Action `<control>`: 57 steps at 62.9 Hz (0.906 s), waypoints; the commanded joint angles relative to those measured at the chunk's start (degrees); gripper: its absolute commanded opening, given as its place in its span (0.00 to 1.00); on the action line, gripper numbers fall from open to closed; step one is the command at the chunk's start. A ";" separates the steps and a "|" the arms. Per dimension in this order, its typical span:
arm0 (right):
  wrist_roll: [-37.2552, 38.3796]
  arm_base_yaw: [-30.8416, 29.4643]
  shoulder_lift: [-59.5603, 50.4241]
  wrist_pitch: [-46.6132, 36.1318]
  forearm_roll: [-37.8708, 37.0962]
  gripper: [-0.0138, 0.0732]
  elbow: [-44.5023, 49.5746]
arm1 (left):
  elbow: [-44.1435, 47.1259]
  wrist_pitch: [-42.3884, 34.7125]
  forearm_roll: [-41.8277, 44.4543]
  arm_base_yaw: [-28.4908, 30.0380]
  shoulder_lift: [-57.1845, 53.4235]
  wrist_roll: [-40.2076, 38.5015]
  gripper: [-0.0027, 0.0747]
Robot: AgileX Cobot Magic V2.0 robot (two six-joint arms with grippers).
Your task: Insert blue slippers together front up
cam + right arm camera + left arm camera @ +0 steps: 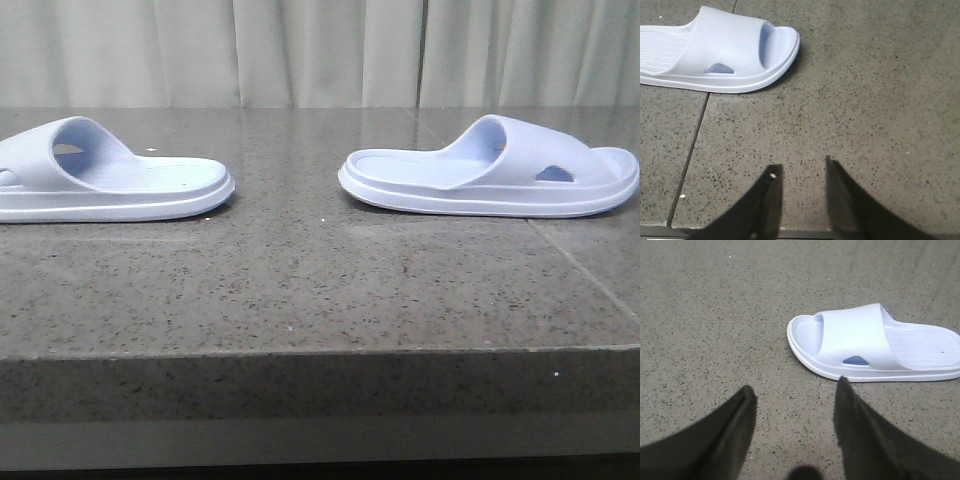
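- The left gripper is up over the stone table. Its two dark fingers are spread wide, and nothing is between them.
- One blue slipper lies flat on the table just past the tip of one left finger. It is near that tip, but I cannot tell if they touch. Its sole is down and its wide strap is up, with a small hole in the side.
- The right gripper is over the table too. Its fingers are apart, not as wide as the left ones, and they hold nothing.
- The other blue slipper lies flat, well ahead of the right gripper and off to one side, not touching it.
- In the front view, the left slipper and the right slipper are well apart, heels pointing at each other.
- A thin line runs across the table near the right gripper.
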 commanded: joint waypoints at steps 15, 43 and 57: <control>-0.51 -0.37 0.67 -3.59 -0.55 0.73 -1.94 | -4.15 -0.19 0.86 -0.34 3.45 0.00 0.67; -0.51 -0.37 0.67 -3.59 -0.55 0.73 -1.94 | -23.85 17.20 1.39 5.51 31.39 0.00 0.67; -0.51 -0.37 0.67 -3.59 -0.55 0.73 -1.94 | -28.33 18.59 -29.04 21.46 40.95 21.98 0.67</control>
